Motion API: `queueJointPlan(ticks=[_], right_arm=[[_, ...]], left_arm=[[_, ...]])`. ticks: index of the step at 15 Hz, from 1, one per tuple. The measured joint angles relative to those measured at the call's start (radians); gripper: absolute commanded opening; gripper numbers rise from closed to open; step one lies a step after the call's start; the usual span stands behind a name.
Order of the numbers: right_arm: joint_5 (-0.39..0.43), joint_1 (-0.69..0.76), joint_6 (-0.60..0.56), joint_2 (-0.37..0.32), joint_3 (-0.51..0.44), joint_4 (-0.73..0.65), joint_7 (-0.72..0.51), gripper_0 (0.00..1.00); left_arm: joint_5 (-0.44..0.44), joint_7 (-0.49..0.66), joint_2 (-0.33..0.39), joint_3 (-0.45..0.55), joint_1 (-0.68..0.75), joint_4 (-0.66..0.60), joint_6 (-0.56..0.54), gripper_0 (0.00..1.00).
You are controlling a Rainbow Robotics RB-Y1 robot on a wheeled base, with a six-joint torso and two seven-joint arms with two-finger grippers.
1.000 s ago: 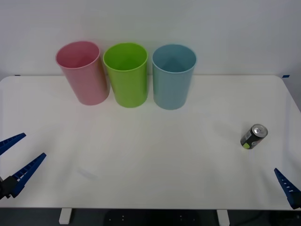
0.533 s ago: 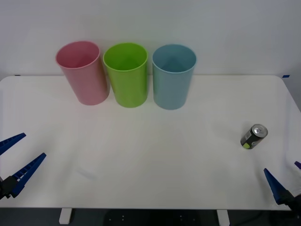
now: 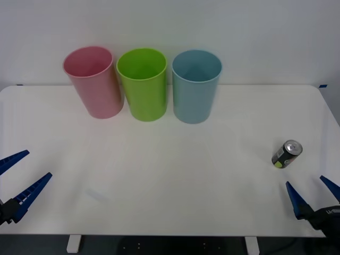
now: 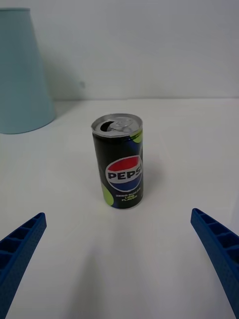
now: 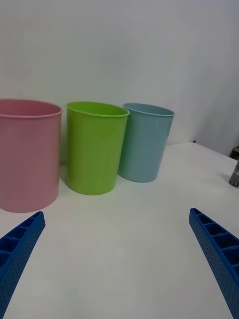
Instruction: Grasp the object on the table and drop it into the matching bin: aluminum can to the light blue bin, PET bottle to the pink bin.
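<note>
The counter [image 3: 170,159] is carrying 3 bins at its far edge, the light blue bin [image 3: 196,85] rightmost. The can [image 3: 287,154] is standing upright near the right side, straight ahead of the right gripper [image 3: 313,196], which is spread wide and empty. The left gripper [image 3: 16,178], also spread and empty, is waiting far off.

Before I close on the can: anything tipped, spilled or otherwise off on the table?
Nothing stands out. The can stands upright on the table, dry around it, ahead of the open right gripper. The pink bin, green bin and blue bin stand upright in a row. Left gripper is open.
</note>
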Motion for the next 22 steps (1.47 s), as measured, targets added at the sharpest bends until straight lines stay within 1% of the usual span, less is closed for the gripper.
queueJointPlan(ticks=[6, 12, 22], right_arm=[[0.021, -0.098, 0.002, 0.017, 0.006, 0.089, 0.018, 1.00], [0.037, -0.201, 0.011, 0.017, 0.006, 0.188, 0.037, 1.00], [0.045, -0.278, 0.163, 0.017, 0.053, 0.193, 0.059, 1.00]], left_arm=[[0.000, 0.000, 0.000, 0.000, 0.000, 0.000, 0.000, 1.00], [0.000, 0.000, 0.000, 0.000, 0.000, 0.000, 0.000, 1.00], [0.000, 0.000, 0.000, 0.000, 0.000, 0.000, 0.000, 1.00]])
